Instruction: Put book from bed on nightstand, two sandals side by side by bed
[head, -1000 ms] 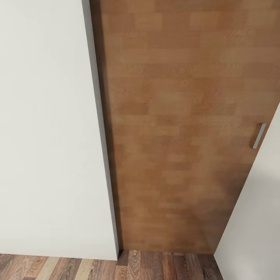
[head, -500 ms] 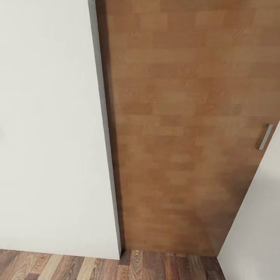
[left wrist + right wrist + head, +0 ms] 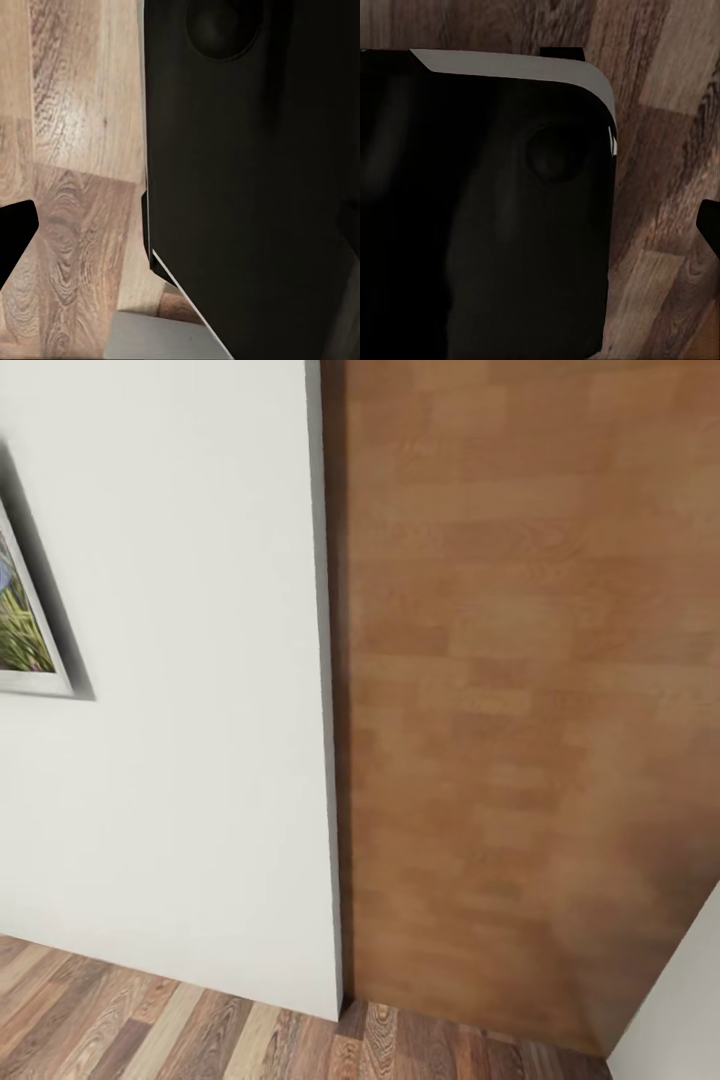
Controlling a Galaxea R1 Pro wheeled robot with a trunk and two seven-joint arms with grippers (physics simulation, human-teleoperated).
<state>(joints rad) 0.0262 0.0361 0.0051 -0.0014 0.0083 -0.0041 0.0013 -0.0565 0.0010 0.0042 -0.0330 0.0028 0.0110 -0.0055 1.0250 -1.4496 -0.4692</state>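
Head view: a plain white wall (image 3: 170, 760) meets a brown wooden door panel (image 3: 520, 690) above wood-plank flooring (image 3: 150, 1030); a white-framed picture (image 3: 25, 630) hangs at the wall's edge.

Left wrist view: a black robot body panel (image 3: 247, 180) over pale wooden floor; the jaws' state cannot be told.

Right wrist view: likewise a black panel (image 3: 480, 217) over floor, jaws unreadable.

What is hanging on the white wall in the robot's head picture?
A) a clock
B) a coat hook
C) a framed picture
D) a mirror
C. At the left edge of the head view, a framed picture with a pale frame and green, grassy colors hangs on the white wall, beside the brown wooden door.
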